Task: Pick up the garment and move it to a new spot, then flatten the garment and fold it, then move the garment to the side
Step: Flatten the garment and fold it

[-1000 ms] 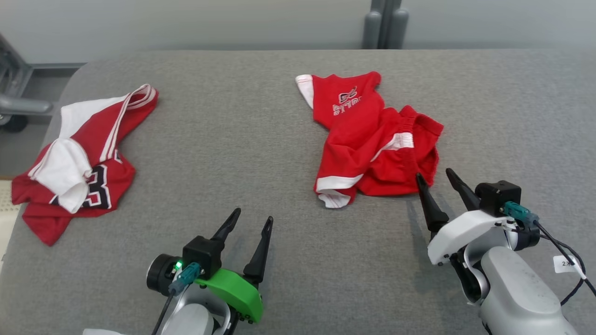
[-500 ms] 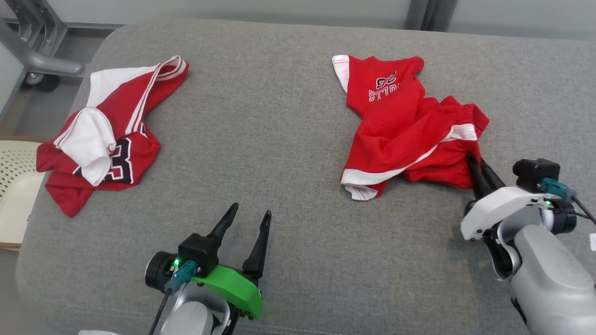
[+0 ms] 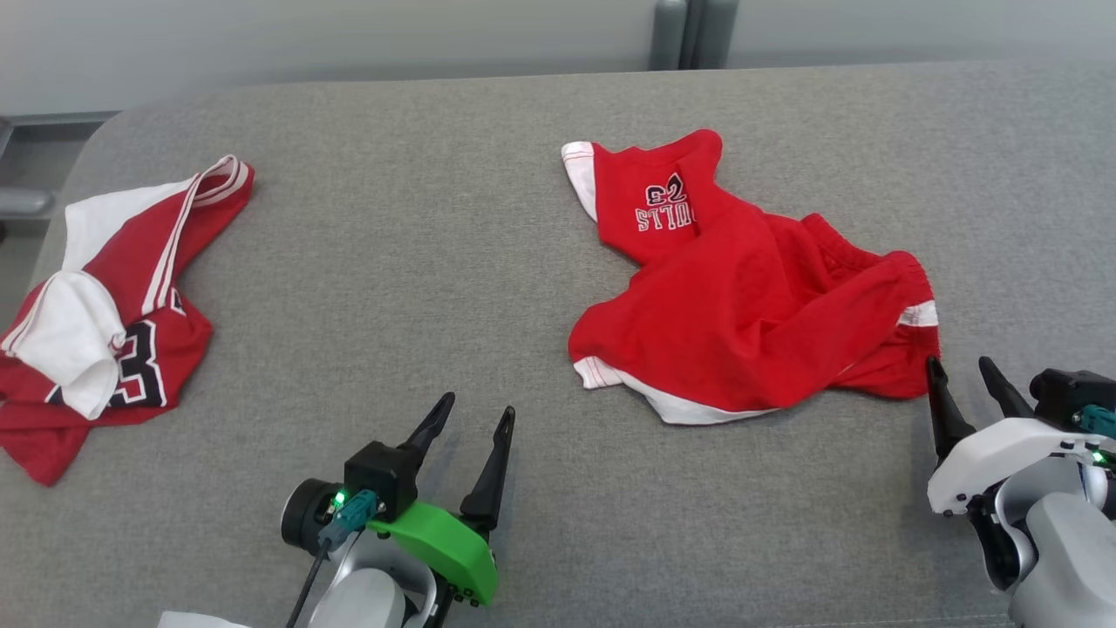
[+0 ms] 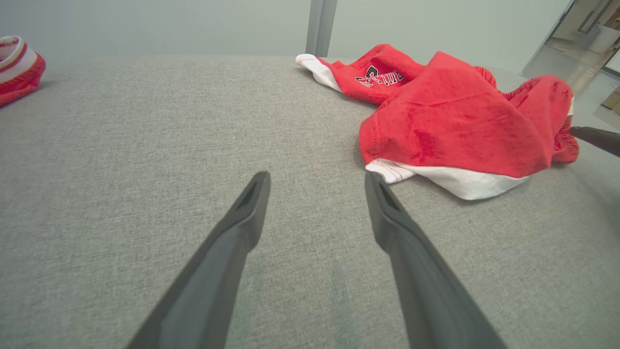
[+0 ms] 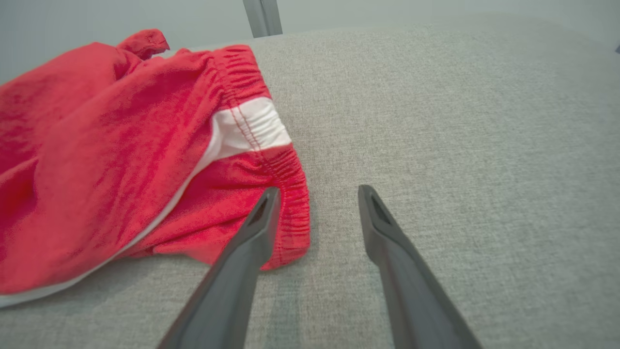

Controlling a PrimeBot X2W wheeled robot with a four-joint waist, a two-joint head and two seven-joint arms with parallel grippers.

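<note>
The left gripper (image 4: 316,178) rises from the bottom centre, its two fingers spread apart above the grey cushion (image 4: 121,145), with crumpled red shorts (image 4: 455,121) at the upper right and a red-and-white jersey (image 4: 17,68) at the upper-left edge.

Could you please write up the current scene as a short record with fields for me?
surface: grey fabric surface
garment near centre-right: red shorts, crumpled, white trim showing
other garment: red-and-white jersey, crumpled, far left
left gripper: open, over bare surface, holding nothing
right gripper: open, beside the shorts' elastic waistband, gripping nothing
task stage: shorts not yet flattened or folded
</note>
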